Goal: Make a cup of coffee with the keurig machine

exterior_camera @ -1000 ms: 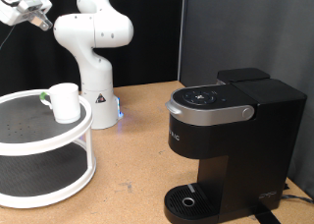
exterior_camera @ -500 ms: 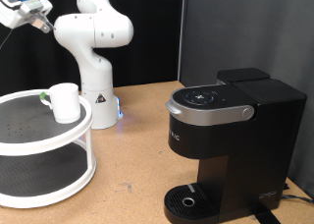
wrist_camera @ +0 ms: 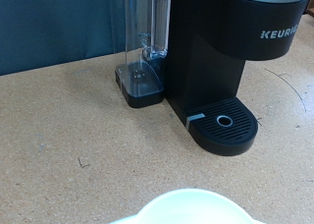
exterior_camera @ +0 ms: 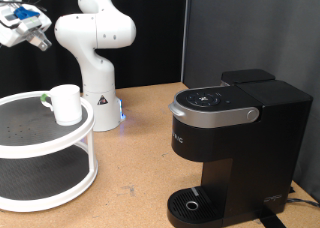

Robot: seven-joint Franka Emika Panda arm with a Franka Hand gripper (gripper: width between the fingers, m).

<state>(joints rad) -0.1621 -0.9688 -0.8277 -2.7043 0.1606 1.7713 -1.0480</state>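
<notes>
The white cup (exterior_camera: 66, 103) stands on the top tier of a round white stand (exterior_camera: 30, 138) at the exterior view's left. A small green bit shows on its handle. My gripper (exterior_camera: 40, 40) hangs high above the stand at the exterior view's top left, apart from the cup. Its fingers do not show in the wrist view. The cup's rim (wrist_camera: 191, 208) shows at the edge of the wrist view. The black keurig machine (exterior_camera: 230, 148) stands at the exterior view's right with its lid down. It also shows in the wrist view (wrist_camera: 221, 47), as does its round drip tray (wrist_camera: 224, 122).
The white arm base (exterior_camera: 97, 103) stands behind the stand. A clear water tank (wrist_camera: 147, 42) sits on the machine's side. The brown tabletop (exterior_camera: 140, 158) lies bare between stand and machine. A dark curtain hangs behind.
My gripper has moved down a little above the stand. The cup and machine have not moved.
</notes>
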